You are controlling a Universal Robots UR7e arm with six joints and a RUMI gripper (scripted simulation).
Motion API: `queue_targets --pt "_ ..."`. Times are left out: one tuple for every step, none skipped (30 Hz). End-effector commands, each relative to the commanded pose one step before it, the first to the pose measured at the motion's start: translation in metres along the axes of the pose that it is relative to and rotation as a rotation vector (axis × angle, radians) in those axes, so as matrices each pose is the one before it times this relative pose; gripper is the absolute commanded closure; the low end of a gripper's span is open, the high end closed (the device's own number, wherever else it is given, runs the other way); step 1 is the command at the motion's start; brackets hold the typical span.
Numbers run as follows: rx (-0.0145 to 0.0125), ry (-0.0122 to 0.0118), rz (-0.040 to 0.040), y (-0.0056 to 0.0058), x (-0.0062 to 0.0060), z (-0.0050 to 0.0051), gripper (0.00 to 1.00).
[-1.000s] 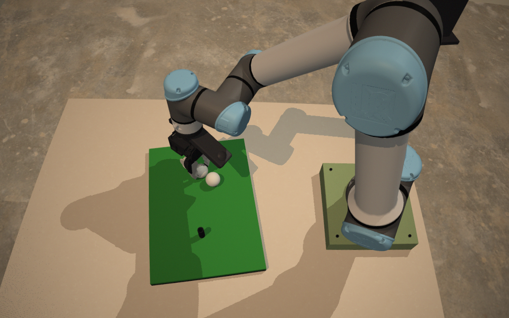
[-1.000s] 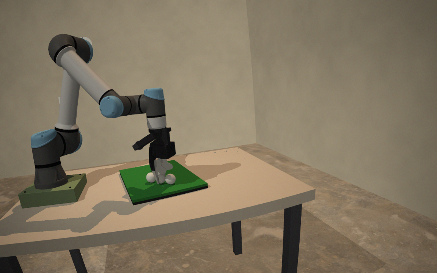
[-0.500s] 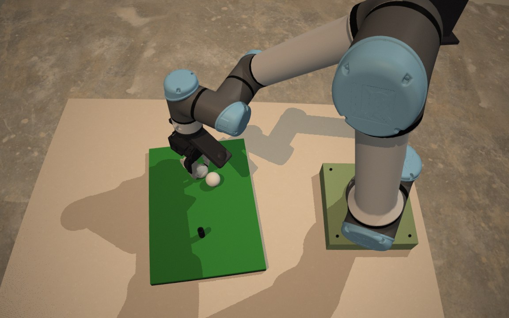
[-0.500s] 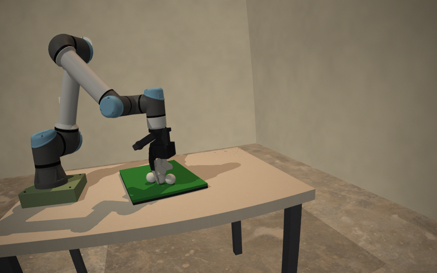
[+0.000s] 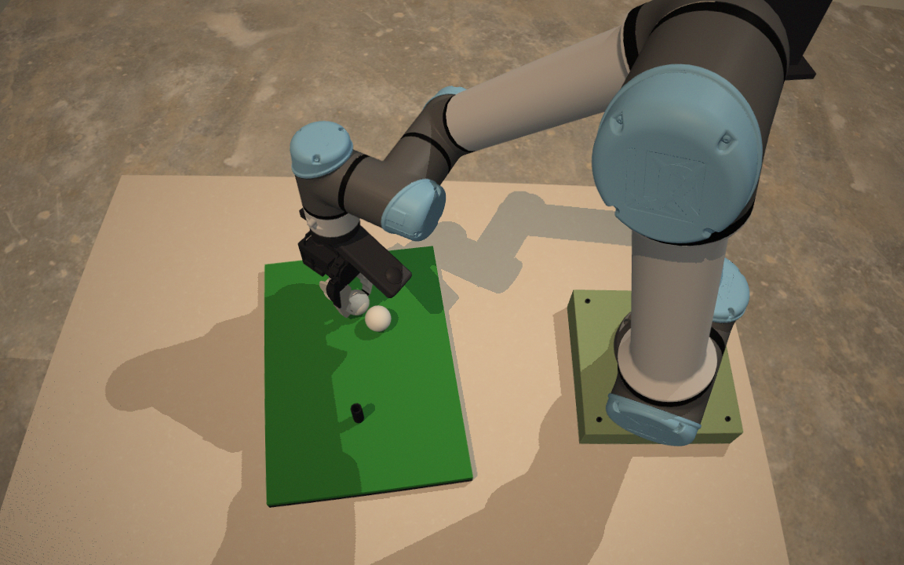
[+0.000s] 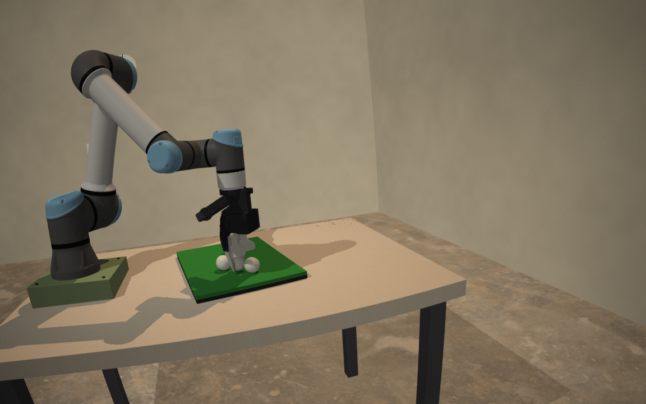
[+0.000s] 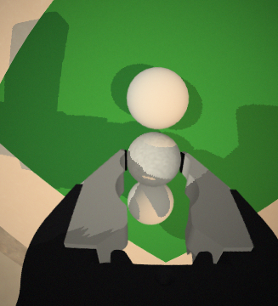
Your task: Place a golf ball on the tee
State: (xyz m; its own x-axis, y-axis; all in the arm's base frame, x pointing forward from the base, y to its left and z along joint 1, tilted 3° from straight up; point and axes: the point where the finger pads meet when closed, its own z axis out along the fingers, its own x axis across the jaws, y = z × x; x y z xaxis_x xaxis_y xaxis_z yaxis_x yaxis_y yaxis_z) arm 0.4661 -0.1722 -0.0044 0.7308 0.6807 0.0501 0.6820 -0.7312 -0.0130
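Note:
Three white golf balls lie in a row at the far end of the green mat. My gripper is down at the mat and shut on the middle golf ball. A second ball lies just beyond it, close to the held one. The third ball lies under my palm, behind the held one. The black rubber tee stands upright and bare nearer the mat's front end, well away from the gripper.
The mat lies on a tan table. The arm's green base block stands to the mat's side.

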Motion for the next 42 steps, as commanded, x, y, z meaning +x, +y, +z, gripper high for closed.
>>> queue_targets --pt "-0.00156 0.00034 -0.00005 0.00099 0.00018 -0.01265 1.0" --pt "0.0 0.0 0.0 0.0001 0.00001 -0.00569 1.0" --pt "-0.00001 0.0 0.0 0.00001 0.0 -0.00648 1.0" --pt "-0.00001 0.0 0.0 -0.00011 -0.00002 -0.00712 1.0" --pt "-0.00001 0.0 0.0 -0.00026 -0.00004 -0.00758 1.0" --pt "-0.00001 0.0 0.0 -0.00043 -0.00006 -0.00783 1.0" --pt "0.0 0.0 0.0 0.0004 0.00005 -0.00769 1.0" --pt "0.0 0.0 0.0 0.00027 0.00004 -0.00753 1.0" --pt "0.0 0.0 0.0 0.00012 0.00002 -0.00715 1.0" --pt "0.0 0.0 0.0 -0.00001 0.0 -0.00658 1.0" --pt "0.0 0.0 0.0 -0.0001 -0.00001 -0.00583 1.0" --pt "0.0 0.0 0.0 -0.00016 -0.00002 -0.00495 1.0" --pt "0.0 0.0 0.0 0.0 0.0 0.0 1.0" --pt "0.0 0.0 0.0 0.0 0.0 0.0 1.0" --pt "0.0 0.0 0.0 -0.00017 -0.00002 -0.00397 1.0" --pt "0.0 0.0 0.0 -0.00015 -0.00002 -0.00296 1.0" --pt "0.0 0.0 0.0 -0.00012 -0.00002 -0.00199 1.0" --pt "0.0 0.0 0.0 -0.00007 -0.00001 -0.00112 1.0" --pt "0.0 0.0 0.0 -0.00003 0.0 -0.00045 1.0" --pt "0.0 0.0 0.0 0.0 0.0 -0.00007 1.0" --pt "0.0 0.0 0.0 -0.00008 0.00013 -0.00003 1.0" --pt "0.0 -0.00002 0.0 -0.00049 0.00084 -0.0002 1.0" --pt "0.0 -0.00004 0.0 -0.00121 0.00208 -0.0005 1.0" --pt "-0.00001 -0.00007 0.0 -0.00216 0.00365 -0.00089 1.0" --pt "-0.00001 -0.0001 0.0 -0.00327 0.00538 -0.00132 1.0" --pt "-0.00002 -0.00012 0.0 -0.00448 0.00711 -0.00176 1.0" --pt "-0.00002 -0.00013 0.0 -0.00572 0.00871 -0.00219 1.0" --pt "-0.00003 -0.00013 0.0 -0.00695 0.01006 -0.00257 1.0" --pt "-0.00003 -0.00011 0.0 -0.0081 0.01107 -0.00289 1.0" --pt "0.0 0.0 0.0 0.0 0.0 0.0 1.0" --pt "0.0 0.0 0.0 0.0 0.0 0.0 1.0" --pt "-0.00003 -0.00008 0.0 -0.00911 0.0117 -0.00313 1.0" --pt "-0.00003 -0.00004 0.0 -0.0099 0.01192 -0.00327 1.0" --pt "-0.00002 0.00001 0.0 -0.01043 0.01174 -0.00332 1.0" --pt "-0.00001 0.00005 0.0 -0.01062 0.0112 -0.00327 1.0" --pt "0.00001 0.00009 0.0 -0.01045 0.01034 -0.00312 1.0" --pt "0.00002 0.00012 0.0 -0.00992 0.00924 -0.00288 1.0" --pt "0.00003 0.00013 0.0 -0.00903 0.00796 -0.00256 1.0" --pt "0.00004 0.00013 0.0 -0.00783 0.00658 -0.00218 1.0" --pt "0.00004 0.00012 0.0 -0.0064 0.00517 -0.00176 1.0" --pt "0.00003 0.0001 0.0 -0.00485 0.00379 -0.00132 1.0" --pt "0.00002 0.00007 0.0 -0.00329 0.00251 -0.00089 1.0"
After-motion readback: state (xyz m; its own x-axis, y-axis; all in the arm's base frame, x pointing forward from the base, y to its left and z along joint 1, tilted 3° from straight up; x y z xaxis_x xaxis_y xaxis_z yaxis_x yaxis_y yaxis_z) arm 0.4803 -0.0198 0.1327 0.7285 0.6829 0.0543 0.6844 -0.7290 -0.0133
